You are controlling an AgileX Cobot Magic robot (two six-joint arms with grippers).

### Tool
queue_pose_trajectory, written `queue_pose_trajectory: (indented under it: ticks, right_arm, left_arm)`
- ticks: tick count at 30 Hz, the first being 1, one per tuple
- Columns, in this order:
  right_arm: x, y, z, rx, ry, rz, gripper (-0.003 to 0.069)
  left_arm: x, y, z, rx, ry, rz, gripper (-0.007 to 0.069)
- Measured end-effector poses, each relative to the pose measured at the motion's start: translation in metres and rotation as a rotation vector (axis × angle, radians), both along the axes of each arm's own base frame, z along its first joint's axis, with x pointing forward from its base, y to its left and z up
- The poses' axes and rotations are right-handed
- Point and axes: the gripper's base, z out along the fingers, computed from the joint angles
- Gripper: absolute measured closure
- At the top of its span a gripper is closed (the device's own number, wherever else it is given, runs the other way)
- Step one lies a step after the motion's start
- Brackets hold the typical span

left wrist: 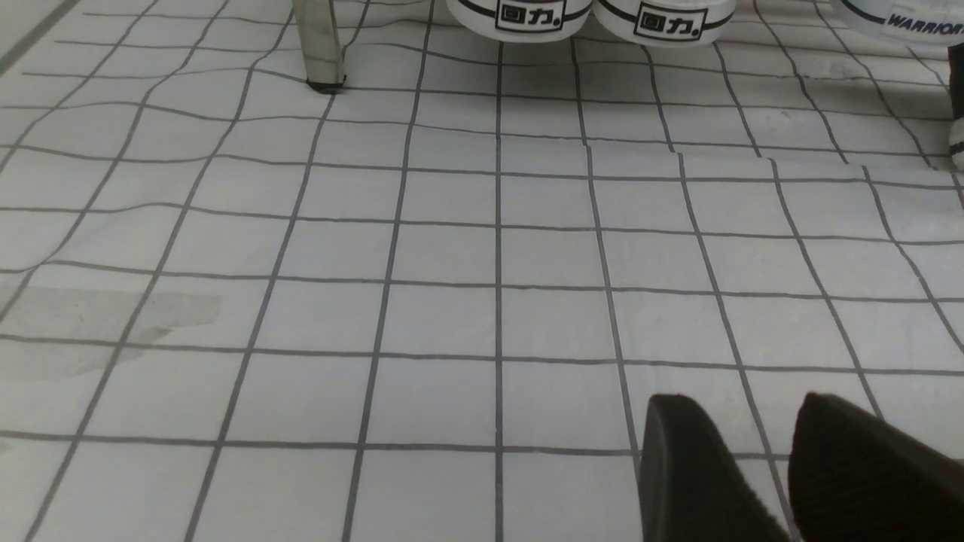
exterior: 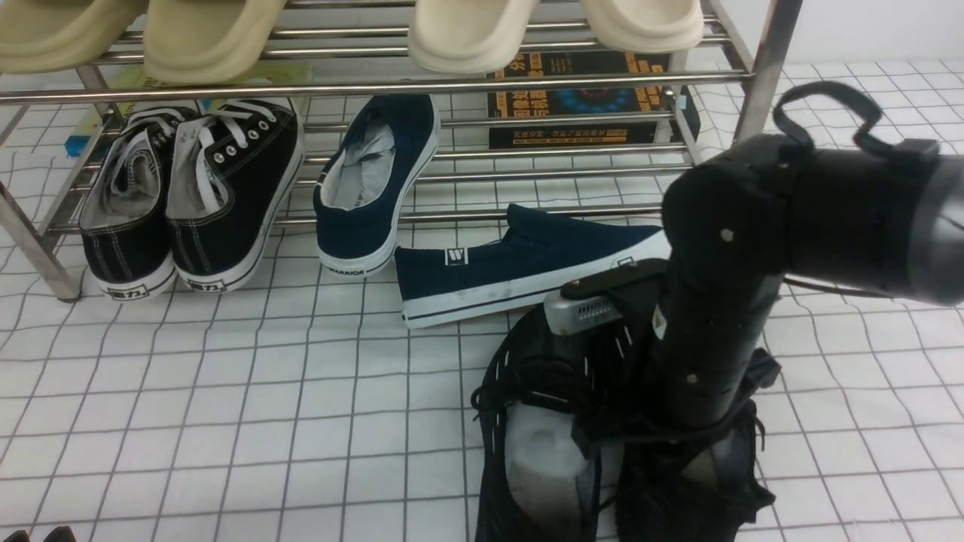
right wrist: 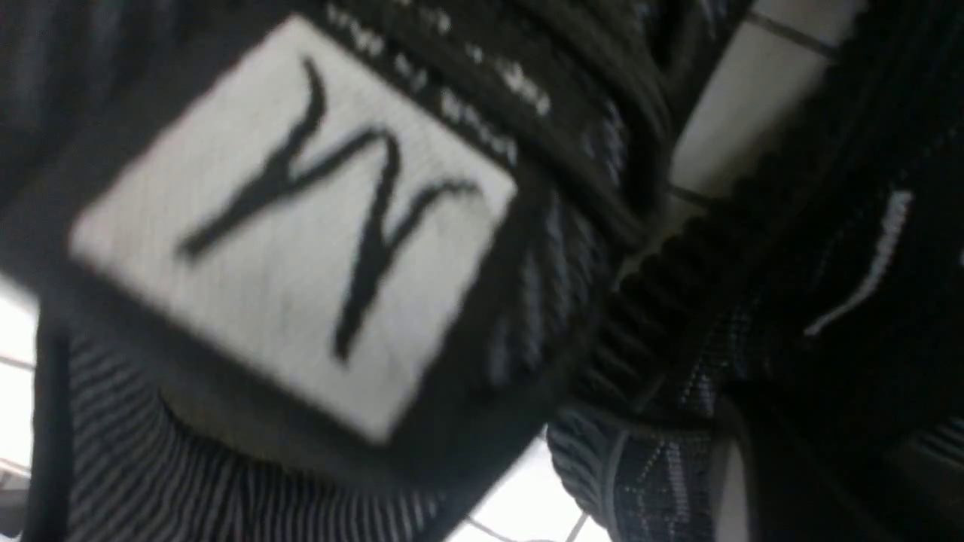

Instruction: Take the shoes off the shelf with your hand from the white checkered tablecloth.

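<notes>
The black lace-up shoes (exterior: 542,452) stand side by side on the white checkered tablecloth (exterior: 226,391) at the front, off the steel shelf (exterior: 376,86); white stuffing shows in the left one. My right arm (exterior: 715,301) points down into the pair, and its wrist and the shoes hide the gripper. The right wrist view is filled by black knit shoe fabric and a white tongue label (right wrist: 294,226), so the jaws' state does not show. My left gripper (left wrist: 745,403) hovers low over bare cloth, its fingertips apart with nothing between them.
On the shelf's low tier sit black canvas sneakers (exterior: 188,196) with white laces and one navy slip-on (exterior: 376,188). A second navy slip-on (exterior: 520,263) lies on the cloth just behind the black pair. Beige slippers (exterior: 211,38) fill the upper tier. A shelf leg (left wrist: 320,45) stands ahead of the left gripper.
</notes>
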Motion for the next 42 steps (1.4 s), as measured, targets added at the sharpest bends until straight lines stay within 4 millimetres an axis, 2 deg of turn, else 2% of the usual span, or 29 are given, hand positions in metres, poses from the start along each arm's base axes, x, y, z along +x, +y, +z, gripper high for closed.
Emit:
queue_pose_trajectory:
  ticks: [3,4,5,7,9,10,12,13,15,16,17,21,22,23,25,26,27,31,34,35,38,42]
  right_arm:
    - [0.001,0.001,-0.002,0.004,0.002,-0.004,0.0543]
    - [0.001,0.002,-0.001,0.014,0.004,-0.008,0.0494]
    - [0.001,0.002,-0.001,0.014,0.004,-0.008,0.0486]
    - [0.004,0.006,0.004,0.032,0.009,-0.002,0.0384]
    - [0.004,0.007,0.008,0.029,0.021,0.017,0.0348]
    - [0.006,0.009,0.019,0.030,0.022,0.061,0.0319]
    - [0.008,0.011,0.029,0.044,0.002,0.085,0.0310]
    - [0.009,0.011,0.042,0.059,-0.026,0.108,0.0310]
    - [0.006,0.008,0.064,0.091,-0.094,0.133,0.0333]
    - [0.006,0.007,0.067,0.095,-0.103,0.137,0.0336]
    - [0.000,0.001,0.084,0.113,-0.152,0.144,0.0373]
    - [-0.023,-0.021,0.133,0.174,-0.285,0.147,0.0508]
    - [-0.025,-0.022,0.135,0.178,-0.291,0.147,0.0516]
    - [-0.039,-0.033,0.151,0.208,-0.334,0.146,0.0571]
    - [-0.059,-0.050,0.166,0.233,-0.382,0.145,0.0634]
    - [-0.062,-0.053,0.164,0.229,-0.379,0.146,0.0640]
    - [-0.076,-0.066,0.167,0.230,-0.407,0.143,0.0667]
    - [-0.124,-0.111,0.163,0.311,-0.605,0.086,0.0674]
    - [-0.148,-0.133,0.145,0.489,-0.840,0.018,0.0674]
    - [-0.155,-0.138,0.132,0.576,-0.933,-0.010,0.0673]
    - [-0.164,-0.146,0.097,0.728,-1.116,-0.043,0.0673]
    - [-0.172,-0.152,0.072,0.872,-1.332,-0.028,0.0669]
  left_arm:
    - [0.000,0.000,0.000,0.000,0.000,0.000,0.0383]
    - [0.000,0.000,0.000,0.000,0.000,0.000,0.0383]
    - [0.000,0.000,0.000,0.000,0.000,0.000,0.0383]
    - [0.000,0.000,0.000,0.000,0.000,0.000,0.0383]
    - [0.000,0.000,0.000,0.000,0.000,0.000,0.0383]
    - [0.000,0.000,0.000,0.000,0.000,0.000,0.0383]
    - [0.000,0.000,0.000,0.000,0.000,0.000,0.0383]
    - [0.000,0.000,0.000,0.000,0.000,0.000,0.0383]
    - [0.000,0.000,0.000,0.000,0.000,0.000,0.0383]
    - [0.000,0.000,0.000,0.000,0.000,0.000,0.0383]
    - [0.000,0.000,0.000,0.000,0.000,0.000,0.0383]
    - [0.000,0.000,0.000,0.000,0.000,0.000,0.0383]
    - [0.000,0.000,0.000,0.000,0.000,0.000,0.0383]
    - [0.000,0.000,0.000,0.000,0.000,0.000,0.0383]
    - [0.000,0.000,0.000,0.000,0.000,0.000,0.0383]
    - [0.000,0.000,0.000,0.000,0.000,0.000,0.0383]
    - [0.000,0.000,0.000,0.000,0.000,0.000,0.0383]
    - [0.000,0.000,0.000,0.000,0.000,0.000,0.0383]
    - [0.000,0.000,0.000,0.000,0.000,0.000,0.0383]
    - [0.000,0.000,0.000,0.000,0.000,0.000,0.0383]
    - [0.000,0.000,0.000,0.000,0.000,0.000,0.0383]
    - [0.000,0.000,0.000,0.000,0.000,0.000,0.0383]
